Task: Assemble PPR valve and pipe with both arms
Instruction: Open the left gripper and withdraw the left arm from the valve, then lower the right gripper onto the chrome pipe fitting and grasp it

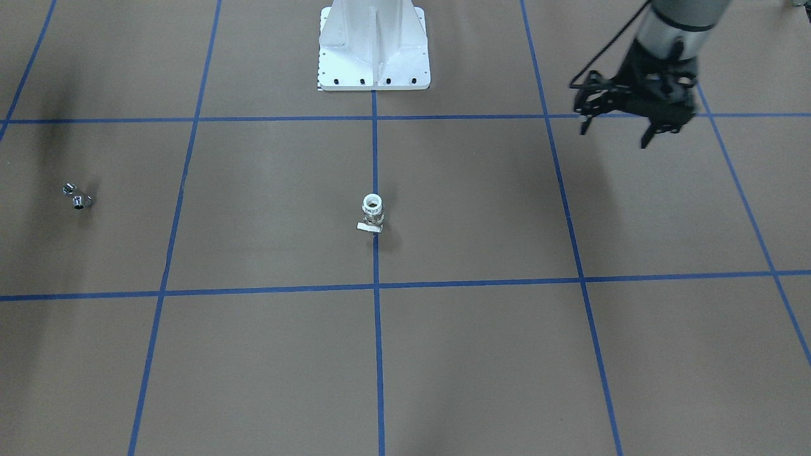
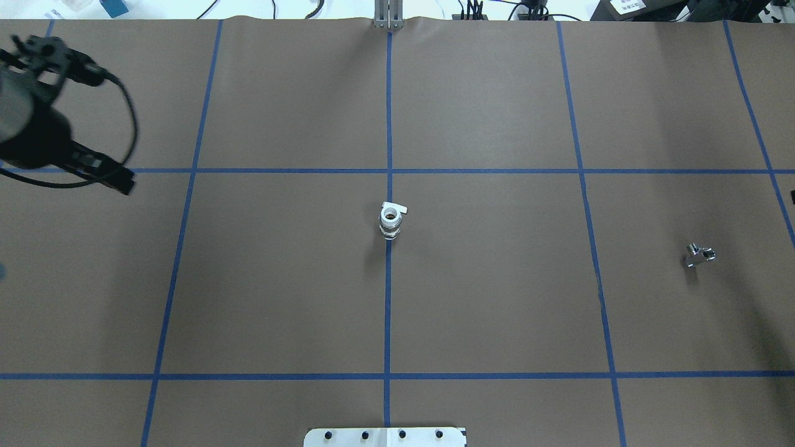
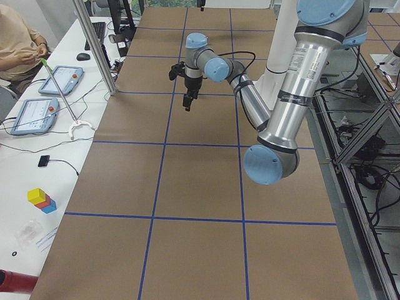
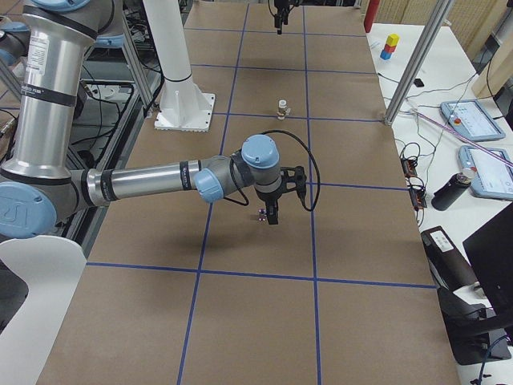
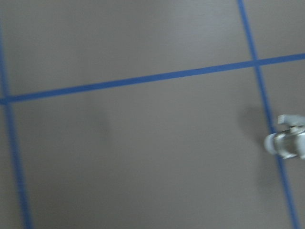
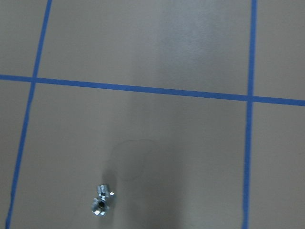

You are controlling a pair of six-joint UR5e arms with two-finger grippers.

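PPR valve [image 1: 372,213]: stood upright at centre of worktop [image 1: 253,209], well apart from left pincer [image 1: 652,126].
Pipe [image 1: 77,196]: lay near right pincer [image 4: 272,216].
Pincer states: both were open.

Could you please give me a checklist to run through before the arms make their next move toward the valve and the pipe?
1. The PPR valve stands upright, white ring up: ok.
2. The pipe lies free, nothing touching it: ok.
3. The left claw is open: ok.
4. The left claw is lined up over the PPR valve: not ok; it hangs far off to the side.
5. The right claw is open: ok.
6. The pipe is centred in the right wrist view: not ok; it sits low and left.
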